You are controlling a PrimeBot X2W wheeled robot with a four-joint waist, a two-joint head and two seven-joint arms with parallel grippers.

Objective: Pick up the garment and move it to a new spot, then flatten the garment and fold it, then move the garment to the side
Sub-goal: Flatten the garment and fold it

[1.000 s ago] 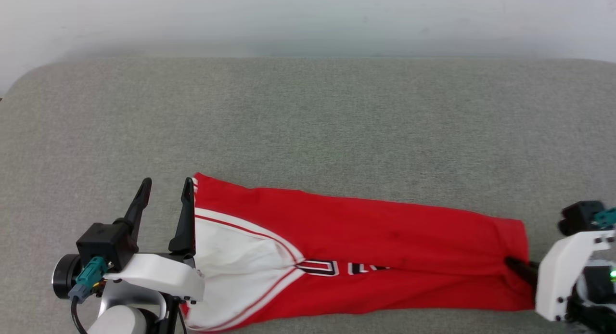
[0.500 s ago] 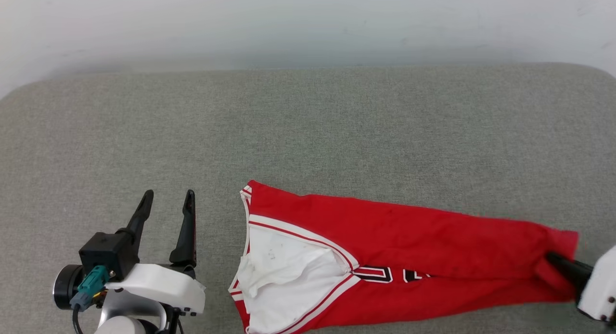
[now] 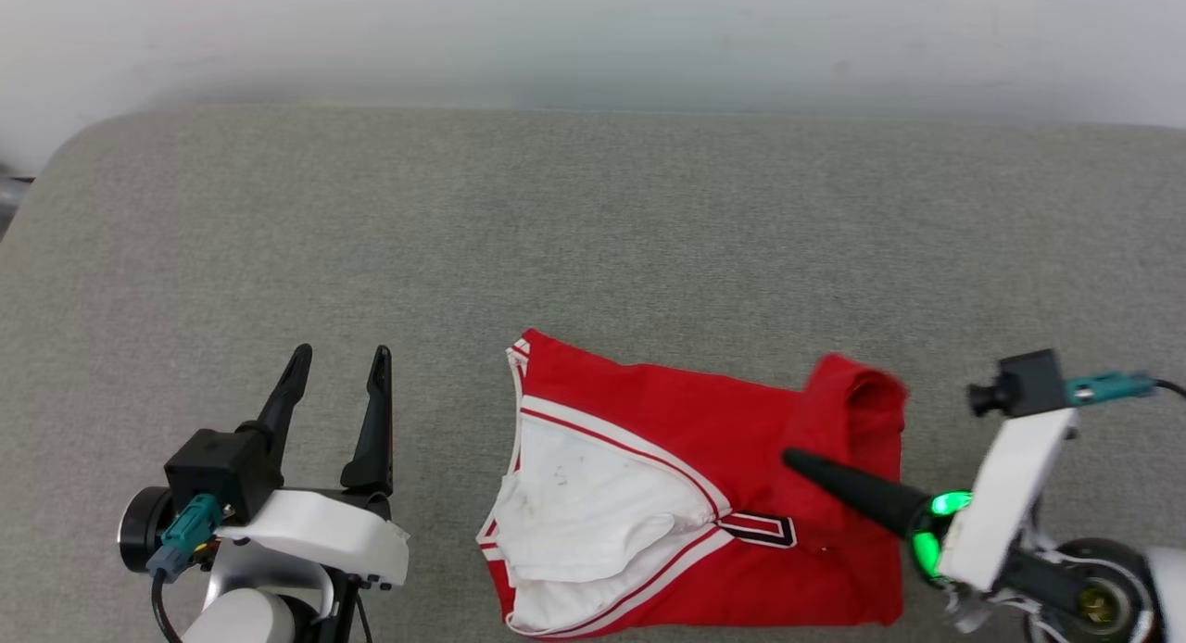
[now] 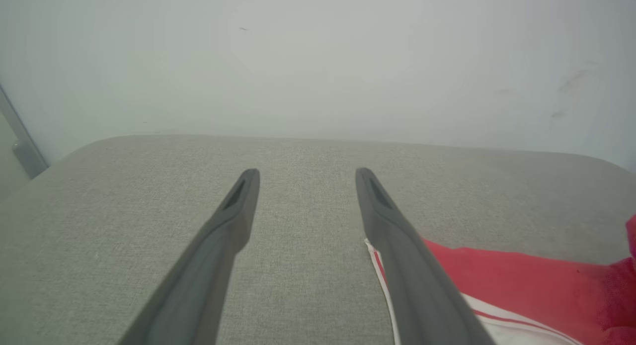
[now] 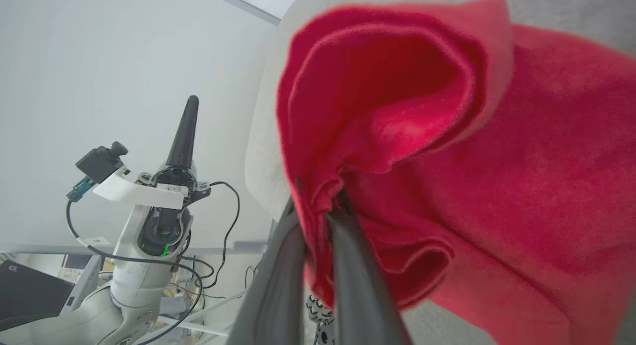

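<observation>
— Where to look for the garment (image 3: 686, 421)?

— Down on the grey cushion (image 3: 593, 226), near its front edge, right of centre in the head view. Laid crosswise: white panel (image 3: 593, 504) and striped trim (image 3: 611, 434) toward the left, red end lifted and curled back over the body on the right.

— Anything hidden or hard to read?

— Most of the black lettering (image 3: 755, 529): a single white-outlined character peeking out, the rest covered by doubled-over cloth. Blurred along the raised fold's edge. In the left wrist view, a red-and-white corner, cut off by the frame's right and bottom edges. In the right wrist view, fingertips buried in red folds.

— And the right gripper (image 3: 795, 460)?

— Pinched nearly closed on a bunched red edge of the garment, held above the rest of the cloth, fingers pointing left across it.

— The left gripper (image 3: 340, 354)?

— Spread wide, holding nothing, poised over bare cushion to the garment's left, clear of the cloth in the head view. Pale wall (image 3: 593, 31) beyond.
</observation>
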